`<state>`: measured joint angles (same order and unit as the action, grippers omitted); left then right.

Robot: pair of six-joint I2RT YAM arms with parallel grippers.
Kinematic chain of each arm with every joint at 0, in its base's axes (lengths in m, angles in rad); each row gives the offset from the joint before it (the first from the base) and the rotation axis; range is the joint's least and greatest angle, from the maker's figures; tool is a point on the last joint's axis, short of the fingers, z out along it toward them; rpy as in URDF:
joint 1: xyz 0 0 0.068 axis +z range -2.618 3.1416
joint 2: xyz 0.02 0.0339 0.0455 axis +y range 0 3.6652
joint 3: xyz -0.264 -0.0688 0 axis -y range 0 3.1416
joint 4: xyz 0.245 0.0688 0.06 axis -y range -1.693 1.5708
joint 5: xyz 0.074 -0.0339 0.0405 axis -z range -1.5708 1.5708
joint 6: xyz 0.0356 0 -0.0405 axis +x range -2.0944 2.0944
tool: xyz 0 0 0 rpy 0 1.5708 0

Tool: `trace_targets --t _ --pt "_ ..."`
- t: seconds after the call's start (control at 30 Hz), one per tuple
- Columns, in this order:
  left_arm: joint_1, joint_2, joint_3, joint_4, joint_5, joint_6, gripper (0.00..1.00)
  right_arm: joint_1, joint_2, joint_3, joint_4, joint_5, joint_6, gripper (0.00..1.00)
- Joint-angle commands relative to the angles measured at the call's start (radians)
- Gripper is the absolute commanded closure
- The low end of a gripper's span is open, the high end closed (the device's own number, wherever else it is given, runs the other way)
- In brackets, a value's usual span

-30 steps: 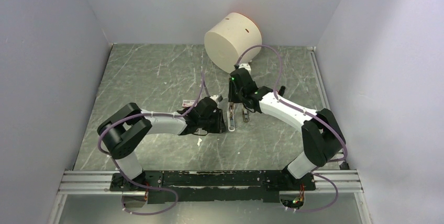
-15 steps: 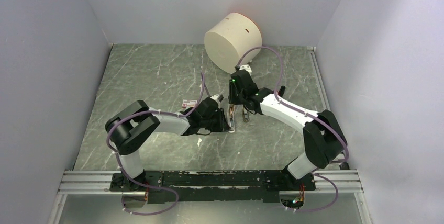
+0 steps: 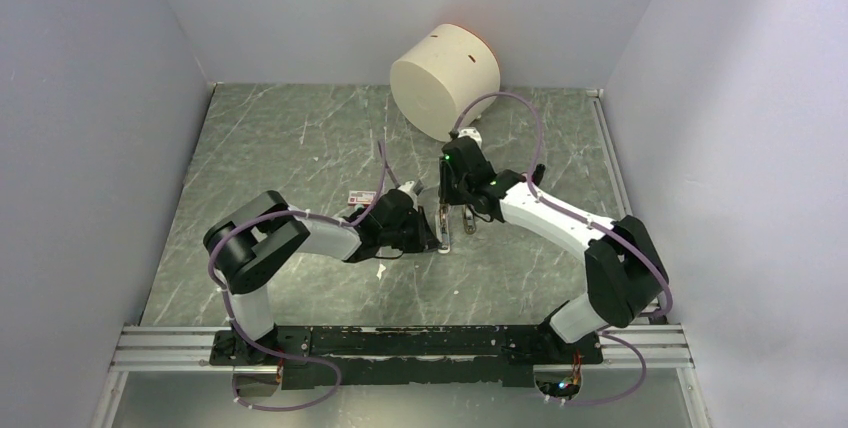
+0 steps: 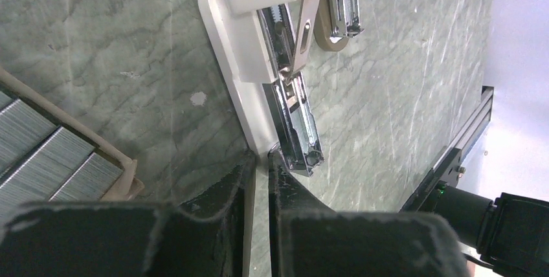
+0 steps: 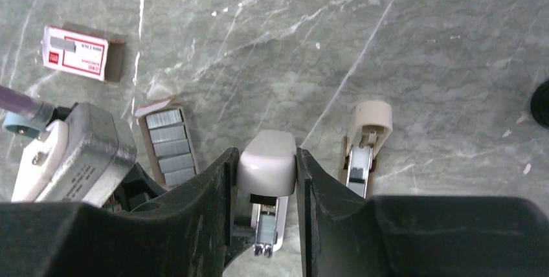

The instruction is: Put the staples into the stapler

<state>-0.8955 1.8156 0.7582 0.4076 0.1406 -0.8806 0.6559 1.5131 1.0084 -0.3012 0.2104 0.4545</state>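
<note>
Right tool [image 5: 265, 160] has both fingers clamped on the stapler's [image 4: 226, 44] raised lid. That leaves the metal channel bare, its long axis running near edge to far edge around the middle of the table [image 3: 300, 138]. Left tool [image 4: 260, 164] sits low at the channel's near end, jaws almost together with just a slit between them. The base's corner meets that slit, but whether it's pinched, can't tell.

Now the key bit: the staples [image 5: 169, 141] lie in an open tray [image 5: 150, 160] just beside the left tool. They're on the left-edge side of the stapler, and the tray runs roughly parallel to the channel. Left arm is clearly the nearer one, but it stays at the base's near end while the right tool swings the lid down.

Marbled grey-green table, pale walls on three sides. Big cream drum [image 3: 445, 76] at the far edge, and a small red-and-white box [image 5: 81, 54] beyond the tray.
</note>
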Motion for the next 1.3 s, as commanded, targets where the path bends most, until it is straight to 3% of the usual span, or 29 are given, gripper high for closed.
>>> trace_targets --t 0.0,0.63,1.27 --pt "-0.003 0.052 -0.049 -0.024 0.008 0.001 0.90 0.050 -0.019 0.011 -0.142 -0.055 0.047 0.74" --pt "0.001 0.059 -0.058 -0.026 -0.010 -0.003 0.91 0.149 -0.062 -0.074 -0.224 -0.017 0.137 0.75" --pt "0.016 0.009 -0.069 -0.038 0.002 0.003 0.92 0.173 0.121 -0.152 -0.107 -0.018 0.170 0.76"
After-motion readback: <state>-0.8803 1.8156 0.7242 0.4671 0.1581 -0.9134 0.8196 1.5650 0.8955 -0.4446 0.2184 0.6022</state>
